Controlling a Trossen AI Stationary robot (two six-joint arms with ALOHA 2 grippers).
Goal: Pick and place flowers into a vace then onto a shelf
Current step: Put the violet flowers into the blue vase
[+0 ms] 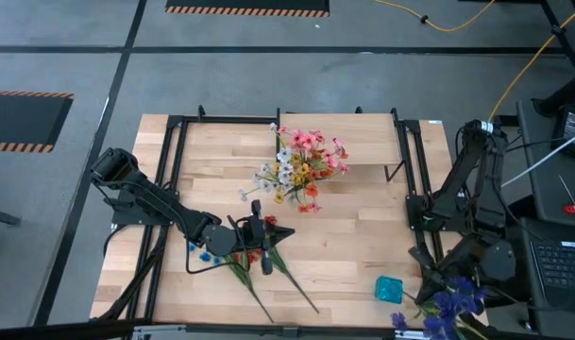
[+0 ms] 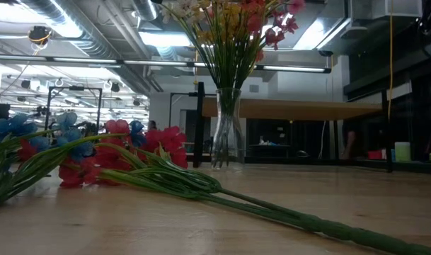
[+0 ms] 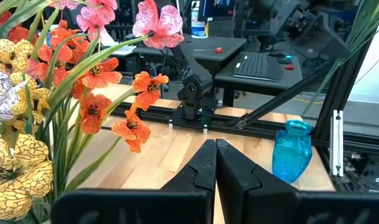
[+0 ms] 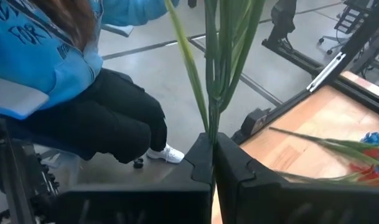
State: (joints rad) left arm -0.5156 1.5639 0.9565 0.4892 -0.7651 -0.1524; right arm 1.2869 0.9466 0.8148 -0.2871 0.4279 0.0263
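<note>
With the left tool (image 3: 215, 163) closed empty near the desk (image 1: 363, 236), a blue flower (image 1: 454, 304) was gripped by the right tool (image 4: 213, 158) and could be dropped off the edge.

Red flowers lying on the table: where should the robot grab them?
By the bare green stems, about midway, coming straight down from above. The red flowers lie flat on the table, so the thin stems are open from above, and the blooms bunched at one end would probably get squashed.
</note>
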